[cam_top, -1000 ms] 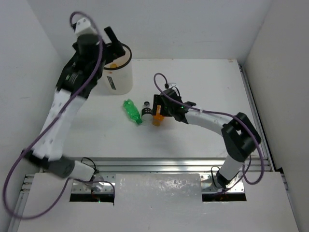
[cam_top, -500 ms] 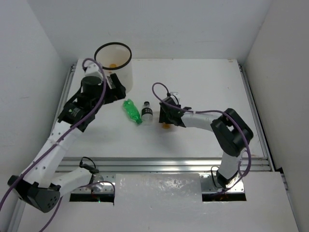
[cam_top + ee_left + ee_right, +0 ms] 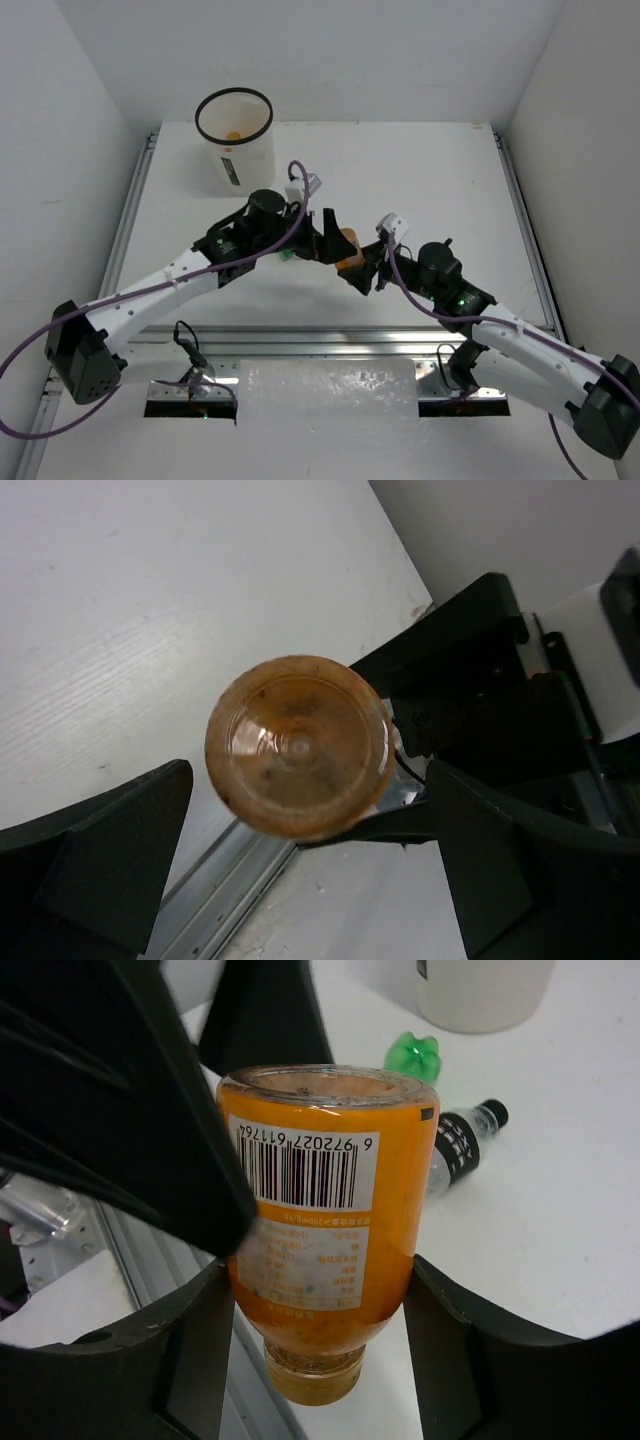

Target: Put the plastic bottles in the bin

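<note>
Shows two robot arms meeting over the middle of a white desk point(image 3: 430, 170). Grips an orange bottle point(image 3: 325, 1210) in the clenched right hand point(image 3: 356, 270), raised clear of the desk, squeezed near the cap end, with the cap toward that hand's wrist and the base pointing away. Presents that base squarely to the left hand point(image 3: 326, 240), spread fully wide, with a dark finger point(image 3: 100, 870) on each side of the bottle and touching nothing. Reads as a handover, judging by the layout. Places the bin point(image 3: 245, 165), tall and white with a black rim, at the far left of the desk, well apart from the right arm's base and more within the left arm's reach. Reveals one orange bottle in the bin point(image 3: 232, 135) already, seen through the open top. Leaves a green bottle point(image 3: 412, 1057) and a clear bottle with a dark label point(image 3: 458, 1145) lying near each other on the desk, between the meeting hands and the bin. Hides both almost entirely beneath the left arm in the overhead view. Finds nothing between the left fingers and the offered base. Suggests care over the two loose bottles, lying under the likely path back to the bin.
</note>
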`<state>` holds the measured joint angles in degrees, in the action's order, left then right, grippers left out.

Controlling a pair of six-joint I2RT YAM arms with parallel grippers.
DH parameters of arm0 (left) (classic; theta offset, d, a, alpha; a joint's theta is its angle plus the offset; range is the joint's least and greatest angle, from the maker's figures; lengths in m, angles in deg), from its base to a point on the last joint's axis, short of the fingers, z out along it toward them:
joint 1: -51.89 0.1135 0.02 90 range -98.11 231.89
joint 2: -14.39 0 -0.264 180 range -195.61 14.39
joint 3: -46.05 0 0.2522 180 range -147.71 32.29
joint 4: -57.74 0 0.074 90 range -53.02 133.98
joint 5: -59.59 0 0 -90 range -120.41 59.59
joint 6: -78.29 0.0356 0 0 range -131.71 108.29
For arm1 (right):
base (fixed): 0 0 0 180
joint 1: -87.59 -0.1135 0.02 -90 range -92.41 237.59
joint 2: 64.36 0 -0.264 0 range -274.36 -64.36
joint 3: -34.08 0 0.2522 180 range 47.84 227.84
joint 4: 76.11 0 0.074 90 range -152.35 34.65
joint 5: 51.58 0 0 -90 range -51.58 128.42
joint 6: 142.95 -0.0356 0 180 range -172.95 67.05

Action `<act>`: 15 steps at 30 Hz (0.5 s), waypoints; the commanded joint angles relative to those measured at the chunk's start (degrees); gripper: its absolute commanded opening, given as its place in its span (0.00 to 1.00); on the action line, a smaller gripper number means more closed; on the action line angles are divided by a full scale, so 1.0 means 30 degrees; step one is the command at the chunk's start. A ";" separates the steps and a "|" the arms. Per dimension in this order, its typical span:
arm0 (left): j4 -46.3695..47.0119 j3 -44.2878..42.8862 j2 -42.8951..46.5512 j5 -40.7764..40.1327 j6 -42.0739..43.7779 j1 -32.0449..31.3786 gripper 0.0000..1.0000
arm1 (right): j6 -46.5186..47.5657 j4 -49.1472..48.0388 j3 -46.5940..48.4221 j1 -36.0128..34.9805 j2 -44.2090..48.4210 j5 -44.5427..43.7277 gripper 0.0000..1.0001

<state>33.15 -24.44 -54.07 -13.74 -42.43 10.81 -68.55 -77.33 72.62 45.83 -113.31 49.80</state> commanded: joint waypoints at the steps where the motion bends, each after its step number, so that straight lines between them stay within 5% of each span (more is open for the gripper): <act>1: 0.1998 -0.0836 -0.0525 -0.0077 -0.0365 -0.0749 1.00 | 0.0863 -0.0163 0.0677 -0.0114 0.1077 0.1686 0.19; 5: 0.1882 -0.1274 -0.1112 -0.0165 -0.0248 -0.1335 0.96 | 0.0833 0.0189 0.1145 -0.0114 0.1930 0.1686 0.19; 7: 0.1794 -0.1595 -0.1493 -0.0048 -0.0190 -0.1336 0.63 | 0.0745 0.0307 0.1438 -0.0114 0.2077 0.1978 0.22; 8: 0.1678 -0.1801 -0.1581 -0.0338 -0.0190 -0.1365 0.28 | 0.0629 0.0220 0.1468 -0.0114 0.2252 0.2414 0.32; 9: 0.1676 -0.1919 -0.1727 -0.0456 -0.0045 -0.1336 0.14 | 0.0570 0.0132 0.1381 -0.0114 0.2370 0.2593 0.49; 10: 0.1473 -0.2500 -0.1757 -0.0632 0.0073 -0.1336 0.04 | 0.0482 0.0015 0.1235 -0.0114 0.2545 0.2624 0.86; 11: 0.1123 -0.2912 -0.1758 -0.2084 0.0074 -0.1336 0.01 | 0.0395 -0.0073 0.1060 -0.0114 0.2982 0.2305 0.99; 13: -0.1242 -0.4893 -0.1699 -0.4836 0.0191 -0.1278 0.00 | -0.0132 0.0566 0.0736 -0.0114 0.3482 -0.0703 0.99; 15: -0.4571 -0.6862 -0.2106 -1.0576 0.0075 -0.0491 0.00 | -0.1064 0.2788 0.0939 -0.0085 0.3951 -0.6128 0.99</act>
<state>27.41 -36.13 -60.52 -24.50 -42.87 6.86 -68.39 -72.46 73.49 45.76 -103.56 47.90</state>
